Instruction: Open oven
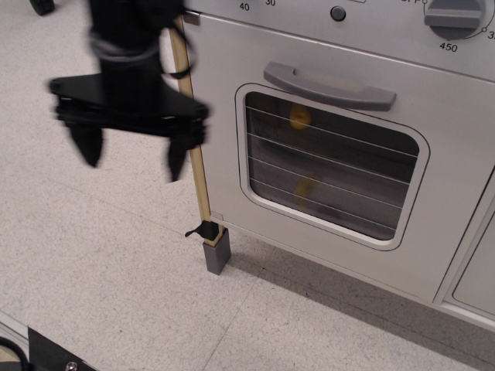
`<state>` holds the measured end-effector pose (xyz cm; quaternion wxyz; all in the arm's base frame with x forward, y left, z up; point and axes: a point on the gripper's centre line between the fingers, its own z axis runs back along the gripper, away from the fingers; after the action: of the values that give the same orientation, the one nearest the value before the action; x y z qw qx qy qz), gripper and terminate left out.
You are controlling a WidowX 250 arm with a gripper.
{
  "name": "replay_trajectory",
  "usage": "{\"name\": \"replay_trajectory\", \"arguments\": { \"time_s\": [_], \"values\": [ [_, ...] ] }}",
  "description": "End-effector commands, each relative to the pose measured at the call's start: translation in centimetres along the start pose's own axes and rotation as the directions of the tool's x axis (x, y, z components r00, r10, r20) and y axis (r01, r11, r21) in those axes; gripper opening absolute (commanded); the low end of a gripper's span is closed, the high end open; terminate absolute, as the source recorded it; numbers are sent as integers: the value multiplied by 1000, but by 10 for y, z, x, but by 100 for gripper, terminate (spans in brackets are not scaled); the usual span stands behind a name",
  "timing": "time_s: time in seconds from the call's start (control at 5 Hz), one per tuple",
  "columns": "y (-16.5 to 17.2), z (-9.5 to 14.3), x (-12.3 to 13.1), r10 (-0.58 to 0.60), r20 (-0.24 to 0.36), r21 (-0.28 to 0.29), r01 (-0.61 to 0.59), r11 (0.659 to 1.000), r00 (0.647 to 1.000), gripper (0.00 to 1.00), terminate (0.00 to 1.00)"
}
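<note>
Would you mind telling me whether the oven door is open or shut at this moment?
Shut. The oven door lies flush with the cabinet front, and its handle is untouched; the open gripper hangs off to the left.

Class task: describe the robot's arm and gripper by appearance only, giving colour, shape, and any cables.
The all-black gripper has a wide flat crossbar body and two tapered, pointed fingers. A thick black cylindrical arm with a greyish band sits above it, and a black cable loops beside it. Motion blur hides any markings.
</note>
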<state>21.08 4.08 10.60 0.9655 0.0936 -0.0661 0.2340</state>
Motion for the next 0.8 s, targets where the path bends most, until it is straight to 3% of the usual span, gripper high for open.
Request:
{"name": "replay_trajectory", "arguments": {
  "time_s": [0.0, 0.2, 0.4, 0.6],
  "values": [
    [-34, 11, 63, 478, -50, -137, -480, 867, 877, 100, 0],
    [-44, 13, 89, 687, -88, -207, -688, 695, 721, 100, 0],
    [-54, 6, 103, 765, -152, -225, -776, 590, 626, 100, 0],
    [-70, -5, 109, 785, -193, -275, -800, 533, 589, 100, 0]
  ]
}}
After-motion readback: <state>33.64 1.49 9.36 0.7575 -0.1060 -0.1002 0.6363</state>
